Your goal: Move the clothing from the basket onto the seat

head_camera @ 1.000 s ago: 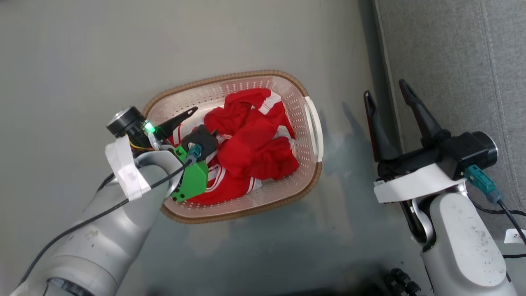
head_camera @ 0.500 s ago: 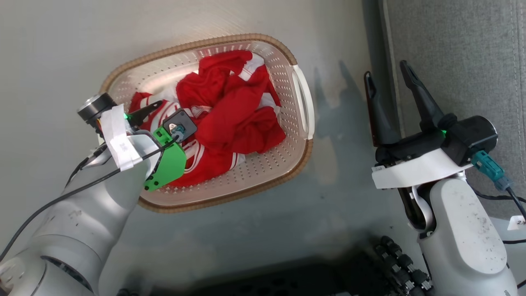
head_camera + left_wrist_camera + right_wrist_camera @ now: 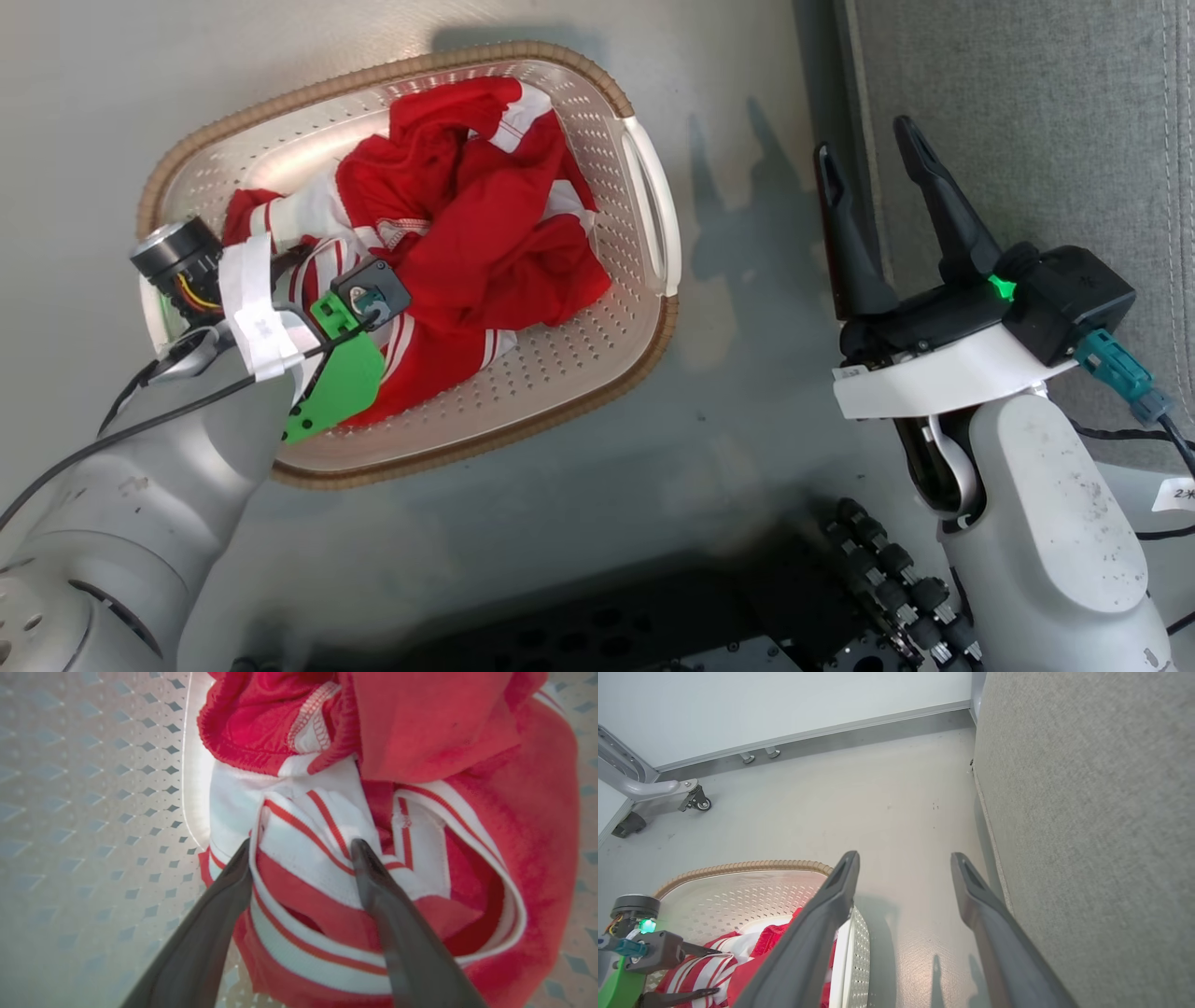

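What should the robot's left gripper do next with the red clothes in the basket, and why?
Probably close. The left gripper is open, and its dark fingers straddle a white-and-red striped fold of the red sports clothing inside the cream perforated plastic basket. Pinching now should catch that fold for lifting.

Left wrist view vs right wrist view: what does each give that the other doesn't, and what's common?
Left wrist view adds the close-up: the left gripper, jaws open, straddles a white, red-striped band of the red sports clothing, next to the perforated wall of the small cream plastic basket.
Right wrist view adds the surroundings: the right gripper, open and empty above the pale floor, the large grey fabric seat beside it, and a wheeled grey frame by the wall.
Shared: clothing, basket and the left gripper's dark fingers.
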Controlling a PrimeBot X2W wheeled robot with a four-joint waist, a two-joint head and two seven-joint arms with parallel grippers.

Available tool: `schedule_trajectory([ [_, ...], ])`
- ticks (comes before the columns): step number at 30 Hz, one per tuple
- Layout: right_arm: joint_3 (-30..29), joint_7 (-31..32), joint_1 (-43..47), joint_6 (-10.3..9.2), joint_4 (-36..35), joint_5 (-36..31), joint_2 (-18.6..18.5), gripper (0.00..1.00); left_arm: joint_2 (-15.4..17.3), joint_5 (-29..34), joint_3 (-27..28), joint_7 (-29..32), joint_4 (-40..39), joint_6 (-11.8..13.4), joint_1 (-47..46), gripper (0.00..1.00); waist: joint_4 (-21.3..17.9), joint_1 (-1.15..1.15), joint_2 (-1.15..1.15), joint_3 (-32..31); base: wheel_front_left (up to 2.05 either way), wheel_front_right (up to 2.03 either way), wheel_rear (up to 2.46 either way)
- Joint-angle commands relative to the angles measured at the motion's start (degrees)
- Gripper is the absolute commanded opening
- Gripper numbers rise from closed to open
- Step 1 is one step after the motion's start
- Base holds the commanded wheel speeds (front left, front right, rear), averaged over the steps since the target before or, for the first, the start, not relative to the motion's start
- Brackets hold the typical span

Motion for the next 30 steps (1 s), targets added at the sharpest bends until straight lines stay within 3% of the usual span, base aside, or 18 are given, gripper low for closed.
schedule_trajectory([
  [1,0.08,-0.28,-0.41,0.00,-0.20,0.26,-0.16,1.00,0.75,-0.80,-0.82,0.52,-0.10,-0.04,-0.61,0.60,-0.38,-0.01,0.62,0.46,0.00,0.00,0.00],
  [2,0.19,-0.28,-0.40,0.00,-0.15,0.29,-0.15,1.00,1.00,-1.23,-1.33,0.64,-0.24,-0.04,-0.79,0.39,-0.40,-0.01,0.62,0.59,0.00,0.00,0.00],
  [3,0.35,-0.28,-0.48,0.00,-0.13,0.38,-0.15,1.00,1.28,-1.52,-2.13,1.11,-0.34,-0.04,-1.05,0.00,-0.45,-0.01,0.62,0.74,0.00,0.00,0.00],
  [10,1.21,-0.28,-1.06,0.00,-0.16,0.94,-0.15,1.00,2.52,-2.11,-4.83,4.93,-0.57,0.00,-1.63,0.00,-0.78,-0.01,0.62,1.05,0.00,0.00,0.00],
  [15,1.39,-0.28,-1.17,0.00,0.28,1.07,-0.16,1.00,2.72,-3.85,-5.29,4.42,-1.90,0.00,-2.09,0.00,-0.60,-0.01,0.62,0.29,0.00,0.00,0.00],
  [22,1.36,-0.28,-0.53,0.00,1.35,0.12,-0.17,1.00,1.06,-7.25,-4.84,0.53,-3.16,0.02,-2.00,0.00,0.59,-0.01,0.62,-3.46,0.00,0.00,0.00],
  [30,1.14,-0.28,2.19,0.00,2.87,-1.24,-0.17,1.00,-1.33,-10.91,-1.89,-8.01,-3.19,3.40,2.44,0.00,2.26,-0.01,0.62,-12.61,0.00,0.00,0.00],
])
